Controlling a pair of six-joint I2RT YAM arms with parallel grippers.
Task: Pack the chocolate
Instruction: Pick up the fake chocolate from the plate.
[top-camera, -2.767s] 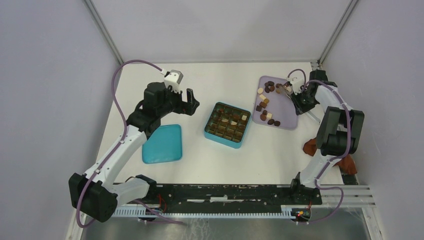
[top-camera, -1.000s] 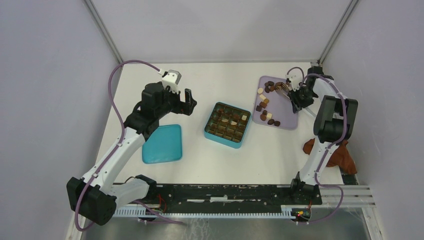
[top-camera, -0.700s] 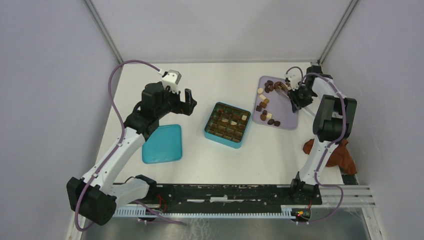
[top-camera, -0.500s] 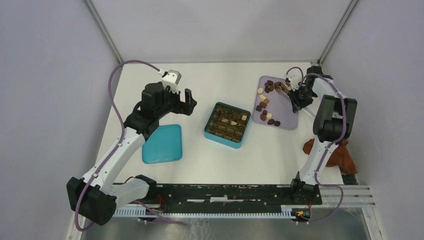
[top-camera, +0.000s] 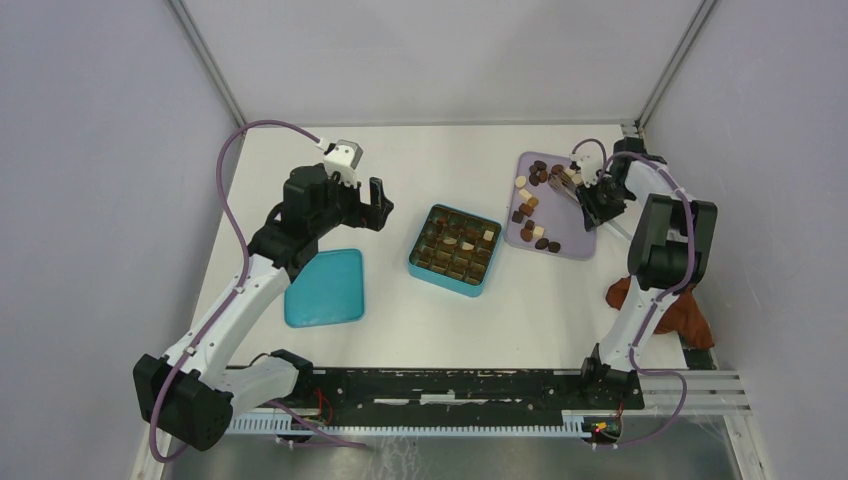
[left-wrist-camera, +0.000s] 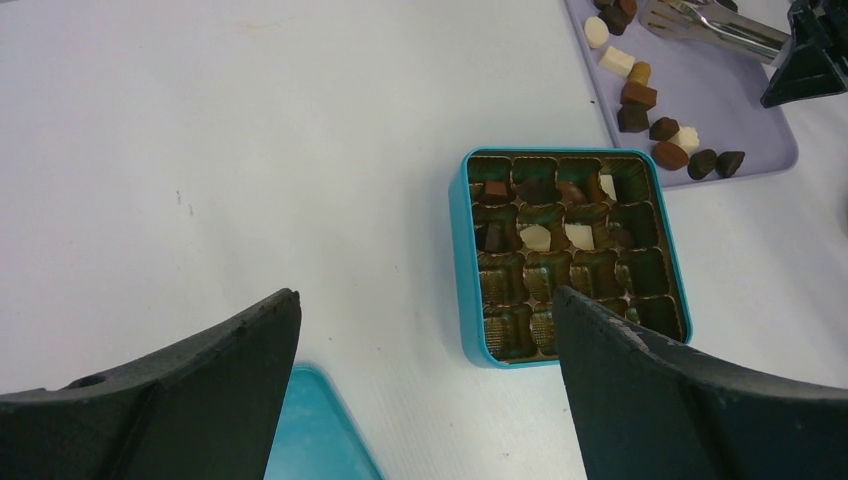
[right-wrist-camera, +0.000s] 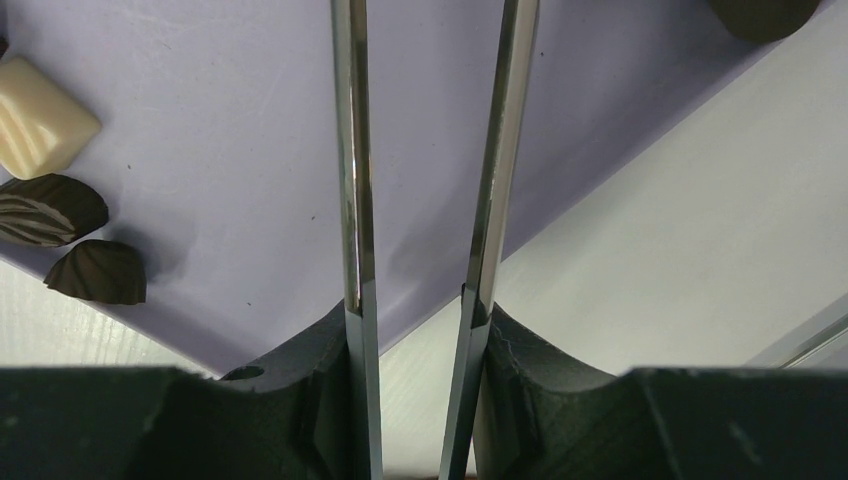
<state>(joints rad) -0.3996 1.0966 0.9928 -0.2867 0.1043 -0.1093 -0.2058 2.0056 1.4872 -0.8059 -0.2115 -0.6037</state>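
Loose chocolate lies in dark, brown and cream pieces on the purple tray. A few pieces sit in the cells of the open teal box. My right gripper is over the tray's right side, shut on the handles of the metal tongs. In the right wrist view the two tong arms run up between my fingers, over bare tray. My left gripper hangs open and empty left of the box.
The teal lid lies flat at the left, near my left arm. A reddish-brown cloth is bunched at the right edge beside the right arm. Frame posts stand at the back corners.
My right gripper has eased open slightly on the tongs and shifted a little over the tray. The left arm has not moved.
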